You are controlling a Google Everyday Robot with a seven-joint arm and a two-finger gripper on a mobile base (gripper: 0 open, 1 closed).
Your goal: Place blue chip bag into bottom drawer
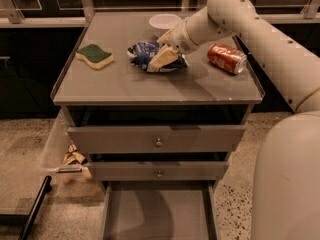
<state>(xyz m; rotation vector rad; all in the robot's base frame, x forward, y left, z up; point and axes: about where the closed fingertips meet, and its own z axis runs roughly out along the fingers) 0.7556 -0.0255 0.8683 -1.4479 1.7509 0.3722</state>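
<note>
The blue chip bag (141,52) lies crumpled on the grey cabinet top (125,86), near the middle. My gripper (162,58) reaches in from the right and sits over the bag's right half, touching or just above it; that part of the bag is hidden. The bottom drawer (157,216) is pulled out at the foot of the cabinet, its flat grey floor bare.
A red soda can (227,59) lies on its side right of the bag. A green-and-yellow sponge (95,55) sits at the left and a white bowl (165,20) at the back. The two upper drawers (157,140) stick out a little. My arm fills the right side.
</note>
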